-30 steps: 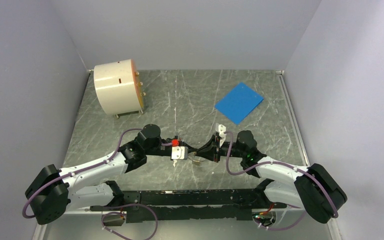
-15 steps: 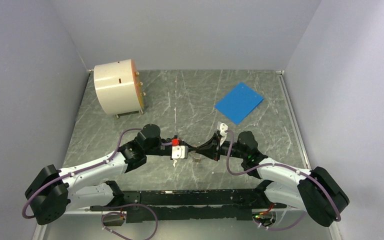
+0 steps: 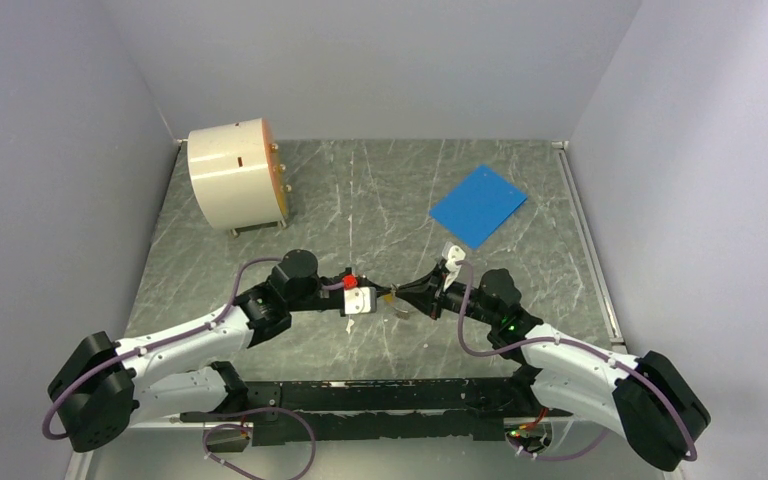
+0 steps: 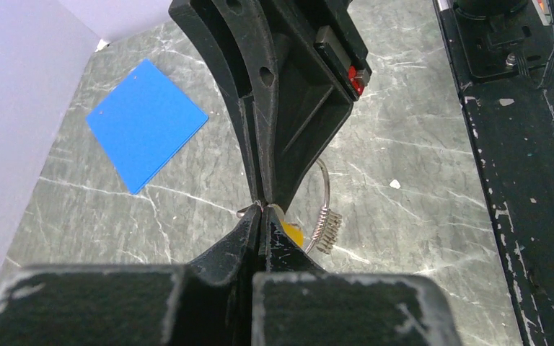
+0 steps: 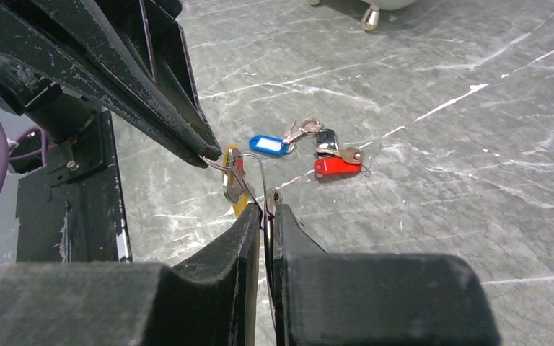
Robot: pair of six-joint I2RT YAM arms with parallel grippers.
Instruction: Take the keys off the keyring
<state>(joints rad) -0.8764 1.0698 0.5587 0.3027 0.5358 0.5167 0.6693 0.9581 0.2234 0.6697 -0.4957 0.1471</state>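
Grey marbled surface [image 3: 360, 200], both arms meeting over its middle.

My left gripper [image 4: 259, 216]: pressed fully together, nipping the wire at its very tip. My right gripper [image 5: 265, 210]: nearly closed, pinching the same wire, tip to tip with the left.

The keyring [image 4: 327, 193] hangs between the two, clear of the surface. Thin, springy, slick metal. I judge it light, and likely to twist or slide in a pinch. Best held on bare wire, close beside the split, away from the small coil.

Yellow-tagged key [image 5: 235, 189] dangles on the wire, free to swing. The tag is the easier hold, I think.

Red-tagged key [image 5: 335, 166] and blue-tagged key [image 5: 267, 145] lie loose below, with a dark one between.
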